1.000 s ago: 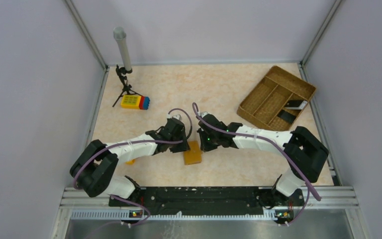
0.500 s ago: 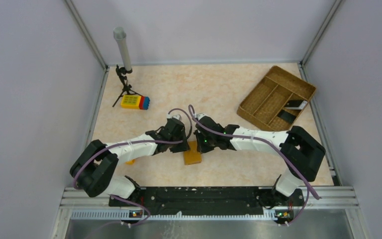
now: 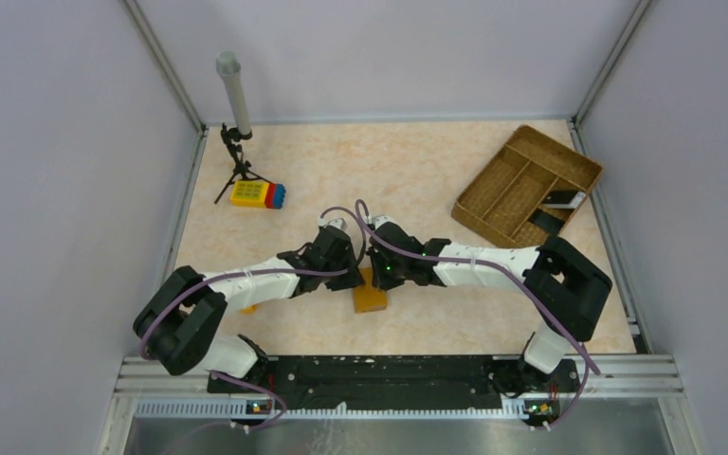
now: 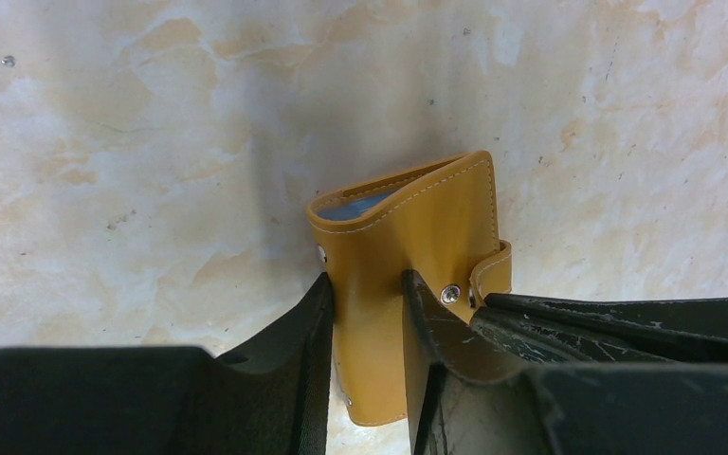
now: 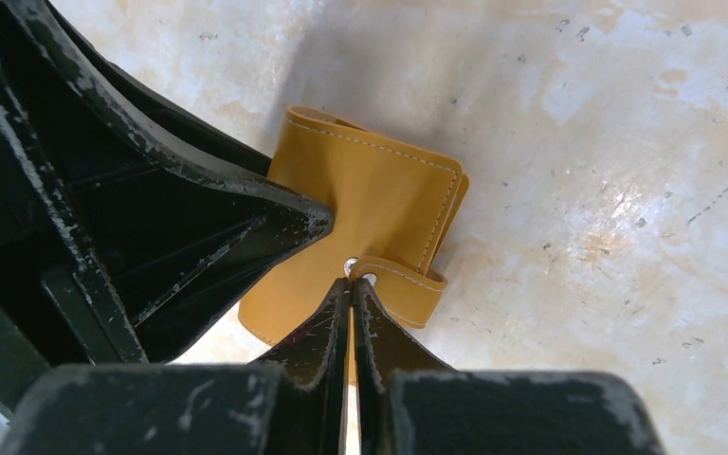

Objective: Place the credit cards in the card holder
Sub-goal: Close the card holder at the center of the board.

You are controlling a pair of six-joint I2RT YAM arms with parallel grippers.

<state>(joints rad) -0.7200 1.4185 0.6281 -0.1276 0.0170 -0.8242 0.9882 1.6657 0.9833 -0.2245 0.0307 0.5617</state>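
Left hand (image 4: 370, 284) is clamping the holder (image 4: 417, 218) across its folded body, holding it on edge on the surface (image 3: 417, 171) near the middle, toward the near side. A blue card (image 4: 360, 204) is peeking from the holder's open top. The right hand (image 5: 353, 284), fingers pressed together, is touching its tips to the strap (image 5: 403, 284) at the stud (image 5: 351, 266). Over the last second the right arm has been sliding left, bringing those tips in against the strap, while the left hand's grip has been tightening a touch; the holder has barely been shifting. This is probably the strap being worked with one card already in. Two dark cards (image 3: 559, 200) are lying in the tray (image 3: 493, 180) at the far right, so the task is looking unfinished.
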